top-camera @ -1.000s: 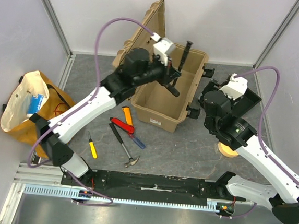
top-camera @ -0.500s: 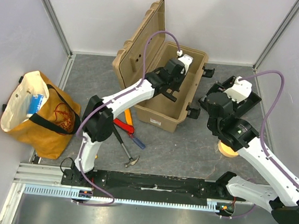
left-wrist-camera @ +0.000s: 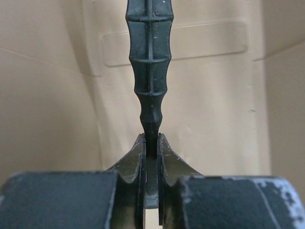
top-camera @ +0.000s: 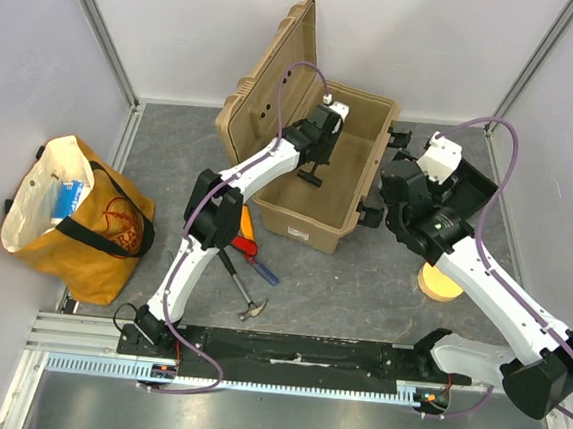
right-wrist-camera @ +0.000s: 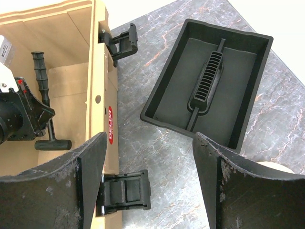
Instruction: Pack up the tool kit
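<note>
Nearest, on the desk [top-camera: 361, 281], at seven o'clock from the tan case [top-camera: 296, 225]: a hammer [top-camera: 244, 293], lying loose. Further in, at three o'clock of the case: right fingers [right-wrist-camera: 47, 191] spread wide, gripping nothing, over a latch beside the black tray [right-wrist-camera: 243, 86]. Inside the case: left fingers [left-wrist-camera: 136, 164] pinched tight on the black tool [left-wrist-camera: 150, 57], just below its ribbed handle.
</note>
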### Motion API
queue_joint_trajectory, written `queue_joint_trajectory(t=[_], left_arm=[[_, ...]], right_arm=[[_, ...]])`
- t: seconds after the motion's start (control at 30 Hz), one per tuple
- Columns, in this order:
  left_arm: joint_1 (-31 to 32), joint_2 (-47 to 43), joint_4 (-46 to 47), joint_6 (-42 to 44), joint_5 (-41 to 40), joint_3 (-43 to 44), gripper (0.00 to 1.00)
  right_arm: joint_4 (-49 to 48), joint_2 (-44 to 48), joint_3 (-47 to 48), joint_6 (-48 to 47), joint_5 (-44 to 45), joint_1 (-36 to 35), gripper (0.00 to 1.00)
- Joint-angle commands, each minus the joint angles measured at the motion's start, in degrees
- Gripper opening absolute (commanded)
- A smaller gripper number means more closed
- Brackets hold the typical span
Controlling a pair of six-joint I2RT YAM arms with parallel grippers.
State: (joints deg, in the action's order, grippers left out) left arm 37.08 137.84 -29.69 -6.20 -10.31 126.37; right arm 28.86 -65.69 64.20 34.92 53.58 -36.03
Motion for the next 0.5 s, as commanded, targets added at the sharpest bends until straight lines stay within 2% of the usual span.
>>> queue_joint_trajectory(t=[0.0, 0.1, 0.17, 0.27, 0.47], left_arm=[[-0.87, 2.34, 1.21, -0.66, -0.94, 4.32, 0.18], [-0.87, 2.61, 1.83, -0.39, -3.48, 4.24, 0.44], [-0.87, 2.09, 1.92, -0.05, -4.02, 4.07, 0.53], [-0.87, 0.16, 2.62, -0.04, -3.67, 3.28, 0.57], [-0.43, -7.04, 3.68, 0.31, 0.63, 1.43, 0.51]], right_arm=[[-0.3, -2.07, 3.73, -0.38, -2.25, 1.4, 0.8], [-0.56, -2.95, 4.17, -0.38, -3.39, 2.1, 0.8], [-0.65, -3.39, 4.44, -0.38, -4.36, 2.72, 0.8], [-0.91, -3.65, 4.79, -0.02, -5.59, 3.33, 0.8], [-1.26, -3.3, 5.05, 0.33, -7.26, 3.69, 0.79]])
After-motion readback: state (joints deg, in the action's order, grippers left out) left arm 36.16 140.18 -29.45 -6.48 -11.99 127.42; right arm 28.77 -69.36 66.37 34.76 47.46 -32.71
